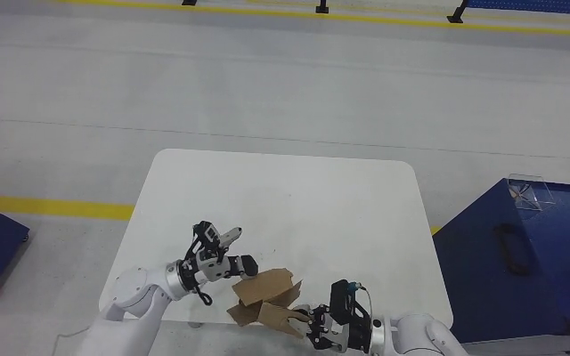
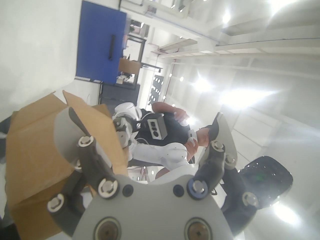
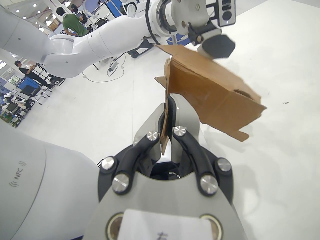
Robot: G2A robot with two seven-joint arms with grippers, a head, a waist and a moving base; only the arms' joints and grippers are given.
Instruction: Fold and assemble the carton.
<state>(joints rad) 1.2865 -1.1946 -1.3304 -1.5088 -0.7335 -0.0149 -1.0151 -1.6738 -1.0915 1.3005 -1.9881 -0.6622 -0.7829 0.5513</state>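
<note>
Pinching just one flap (image 3: 166,83) of the carton (image 3: 212,88) at the near edge of the table (image 1: 267,178), the right gripper (image 3: 168,106) may lose it (thin hold) if the wide-open, empty left gripper (image 1: 239,251) shoves too hard.

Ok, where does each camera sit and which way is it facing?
Top: above the arms, looking down at the table, carton, left hand and right hand.
Left wrist: faces the ceiling past its own open hand, carton beside one finger.
Right wrist: looks along its own hand, shut on a carton flap; left hand beyond.
All three share the carton.
</note>
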